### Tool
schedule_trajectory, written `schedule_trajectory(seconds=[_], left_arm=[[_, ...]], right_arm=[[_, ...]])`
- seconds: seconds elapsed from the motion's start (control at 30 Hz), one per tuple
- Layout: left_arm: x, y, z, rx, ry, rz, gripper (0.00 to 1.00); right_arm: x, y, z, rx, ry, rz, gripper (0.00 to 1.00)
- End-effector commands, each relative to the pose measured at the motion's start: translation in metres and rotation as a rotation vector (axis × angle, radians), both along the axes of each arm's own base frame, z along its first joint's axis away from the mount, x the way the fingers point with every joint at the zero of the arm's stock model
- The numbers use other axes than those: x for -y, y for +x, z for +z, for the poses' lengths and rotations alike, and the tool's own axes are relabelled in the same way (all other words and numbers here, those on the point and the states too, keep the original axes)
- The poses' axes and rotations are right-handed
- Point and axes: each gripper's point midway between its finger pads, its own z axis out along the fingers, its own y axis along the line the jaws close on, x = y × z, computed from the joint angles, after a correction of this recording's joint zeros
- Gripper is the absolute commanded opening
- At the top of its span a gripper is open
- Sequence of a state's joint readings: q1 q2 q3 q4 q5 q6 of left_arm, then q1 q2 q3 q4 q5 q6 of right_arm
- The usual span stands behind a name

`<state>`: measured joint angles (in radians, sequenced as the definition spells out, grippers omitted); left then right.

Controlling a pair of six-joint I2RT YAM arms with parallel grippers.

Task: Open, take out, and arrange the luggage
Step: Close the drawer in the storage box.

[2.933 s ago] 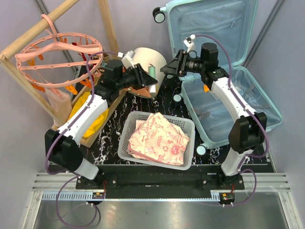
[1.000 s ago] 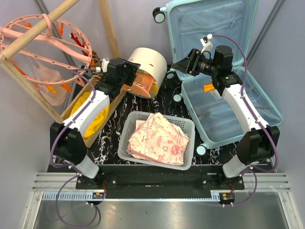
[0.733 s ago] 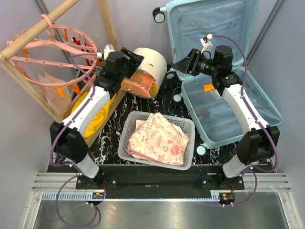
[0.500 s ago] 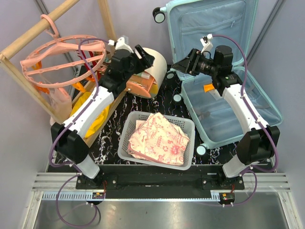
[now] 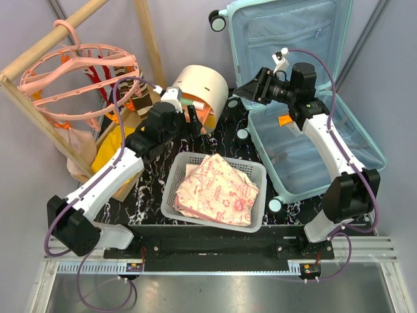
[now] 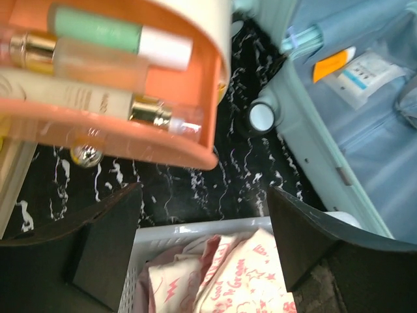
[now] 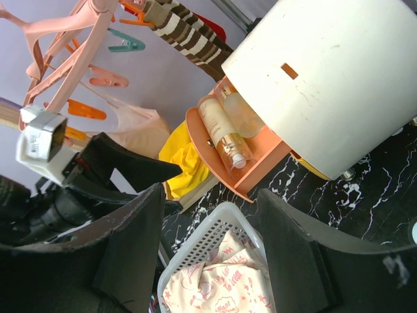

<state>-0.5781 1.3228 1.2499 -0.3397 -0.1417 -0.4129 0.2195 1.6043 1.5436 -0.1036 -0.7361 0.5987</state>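
Observation:
The luggage (image 5: 326,140) lies open at the right, its lid with the blue lining standing up at the back. A small orange-tagged packet (image 5: 285,120) rests in its base (image 6: 365,130). My left gripper (image 5: 190,120) hangs open and empty between the cream drawer box (image 5: 203,85) and the white basket (image 5: 171,182); in the left wrist view its jaws (image 6: 205,251) frame the basket's far rim (image 6: 195,228). My right gripper (image 5: 246,91) hovers open and empty over the luggage's left edge, facing the drawer box (image 7: 326,72).
The box's orange drawer (image 6: 130,140) is pulled out, with cosmetic bottles in it. A pink-patterned cloth (image 5: 218,189) fills the basket. A round pink clip hanger (image 5: 71,72) hangs on a wooden rack (image 5: 45,42) at the left, above a yellow cloth (image 5: 114,153).
My left arm has drawn back from the hanger and drawer towards the basket, and its jaws have widened. The hanger has swung. The right arm has moved a little to the right.

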Motion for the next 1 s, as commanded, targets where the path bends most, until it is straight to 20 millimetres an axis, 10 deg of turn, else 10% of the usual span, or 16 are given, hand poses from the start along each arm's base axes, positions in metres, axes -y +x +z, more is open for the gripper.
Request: schedule_trajectory(seconds=[0.0,0.97], left_arm=[[0.002,0.004,0.002,-0.003,-0.090,-0.030,0.82],[0.043,0.122,0.024,0.119,-0.130,-0.163,0.87]], right_arm=[[-0.002,0.001,0.015,0.030,0.019,0.025,0.68],[-0.002,0.004,0.017,0.018,0.029,0.011,0.68]])
